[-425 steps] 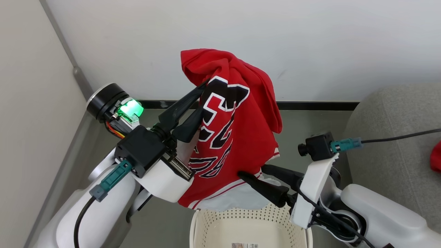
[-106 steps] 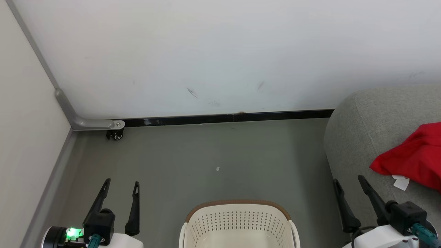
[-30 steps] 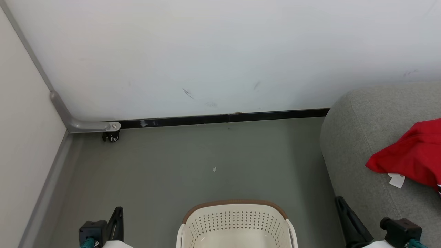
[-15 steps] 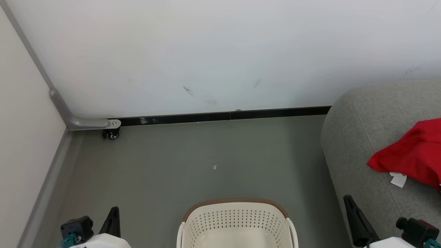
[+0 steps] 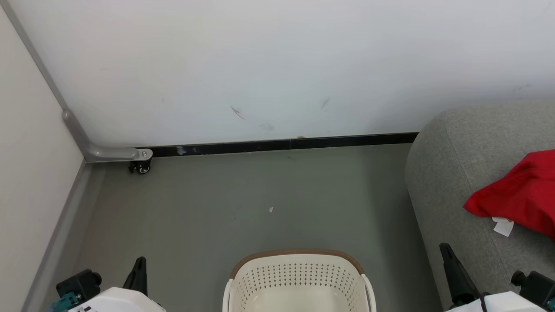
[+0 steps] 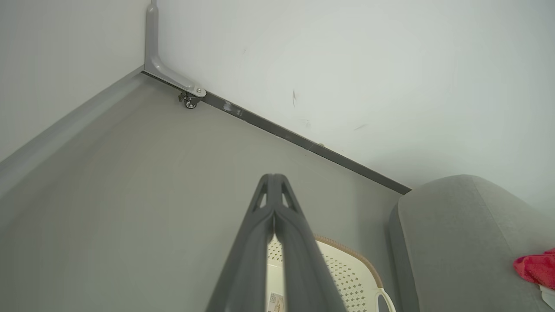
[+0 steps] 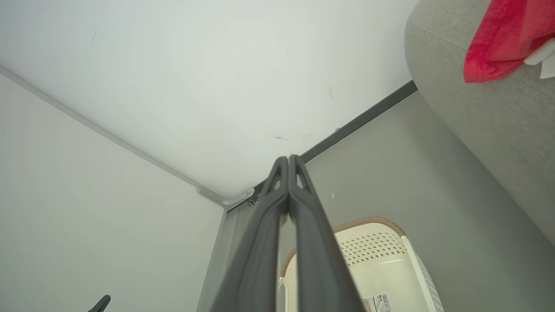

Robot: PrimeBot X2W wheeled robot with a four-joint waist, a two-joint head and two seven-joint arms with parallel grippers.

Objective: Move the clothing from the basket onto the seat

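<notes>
The red clothing (image 5: 518, 197) lies on the grey seat (image 5: 455, 173) at the right, a white tag at its lower edge. The cream basket (image 5: 299, 281) with a brown rim stands on the floor at the bottom centre, and the part of its inside that I can see holds no garment. My left gripper (image 5: 139, 264) pokes up at the lower left, left of the basket. Its fingers are pressed together in the left wrist view (image 6: 273, 180), holding nothing. My right gripper (image 5: 446, 251) rises at the lower right beside the seat's front. It is shut and bare in the right wrist view (image 7: 288, 161).
A white wall with a black baseboard (image 5: 282, 145) runs across the back. A grey partition foot with a small caster (image 5: 139, 167) sits in the left corner. A pale wall closes the left side. Grey floor (image 5: 260, 203) lies between basket and wall.
Both grippers have stayed nearly in place at the bottom edge over the last second. The view has shifted only slightly. Basket, seat and clothing stay where they were.
</notes>
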